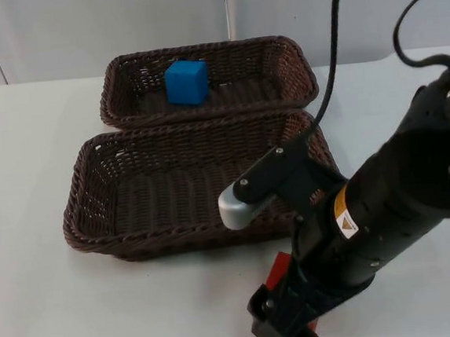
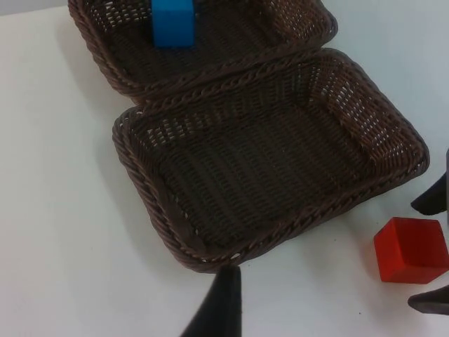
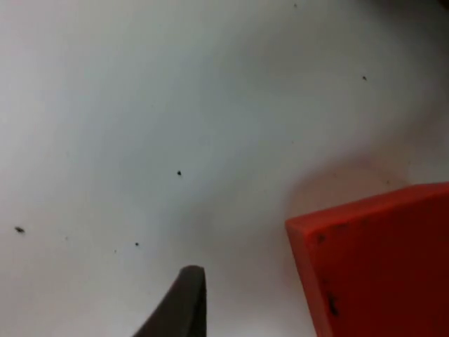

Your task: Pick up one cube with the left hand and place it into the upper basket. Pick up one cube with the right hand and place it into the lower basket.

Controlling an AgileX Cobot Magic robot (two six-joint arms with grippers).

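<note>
A blue cube [image 1: 186, 82] lies inside the upper wicker basket [image 1: 295, 68], also seen from the left wrist as the blue cube [image 2: 172, 21]. The lower basket [image 1: 88, 220] holds nothing. In front of that basket's right end, a red cube [image 1: 275, 273] rests on the table, mostly covered by the right arm. My right gripper [image 1: 292, 308] is down at it, open. In the left wrist view its fingertips [image 2: 431, 200] stand on either side of the red cube [image 2: 412, 249], which also shows close up in the right wrist view [image 3: 379, 260]. My left gripper [image 2: 223, 309] waits high, left of the baskets.
The two baskets sit side by side, long edges touching, in the middle of the white table [image 1: 40, 311]. The right arm [image 1: 416, 191] reaches over the lower basket's right end. A grey partition wall [image 1: 102, 21] closes the back.
</note>
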